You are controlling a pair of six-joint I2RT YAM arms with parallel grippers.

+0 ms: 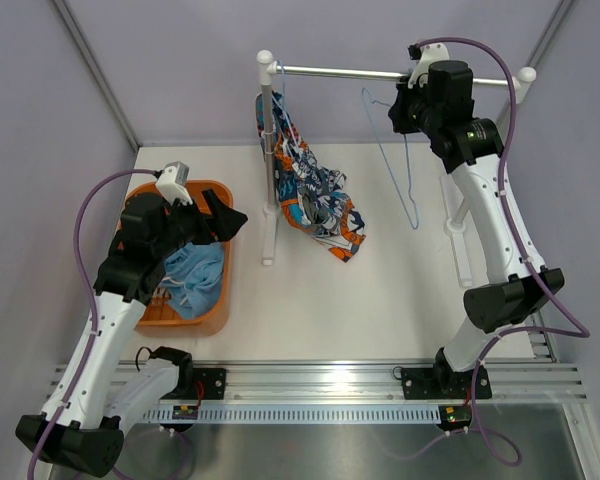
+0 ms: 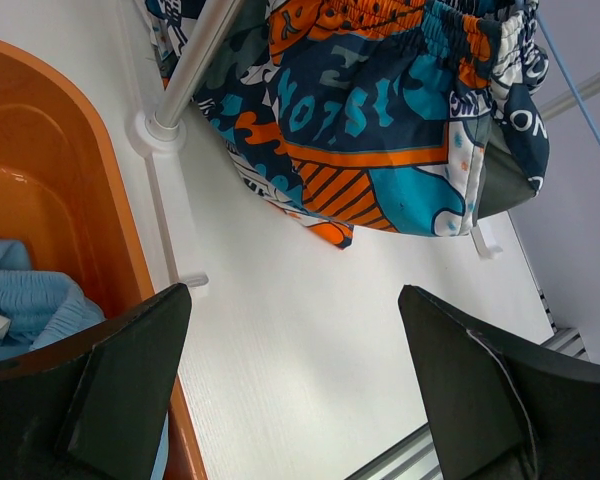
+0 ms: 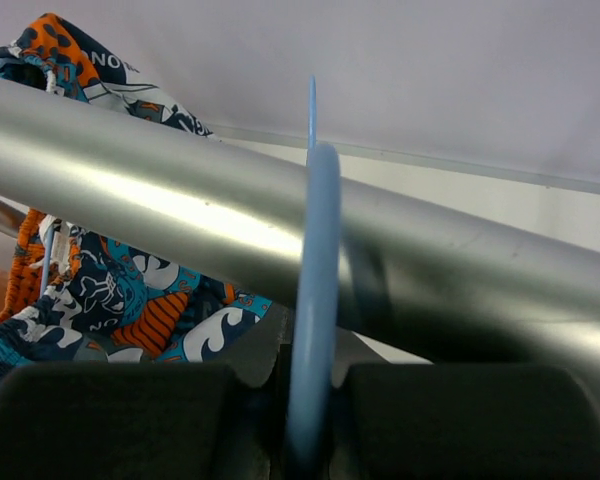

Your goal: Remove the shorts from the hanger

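Observation:
The printed shorts (image 1: 315,195), navy, orange, white and teal, hang from a hanger at the left end of the metal rail (image 1: 350,72). They also show in the left wrist view (image 2: 380,110) and the right wrist view (image 3: 110,300). The light blue shorts (image 1: 192,275) lie in the orange basket (image 1: 220,305). My left gripper (image 1: 220,222) is open and empty over the basket's right rim (image 2: 295,330). My right gripper (image 1: 412,82) is shut on the hook of an empty light blue hanger (image 3: 312,300) that hangs on the rail (image 3: 160,195).
The rack stands on metal posts; the left post (image 1: 269,170) has a foot on the table beside the basket (image 2: 155,130). The empty hanger's wire frame (image 1: 400,170) dangles below the rail. A metal strip runs along the near edge (image 1: 380,380).

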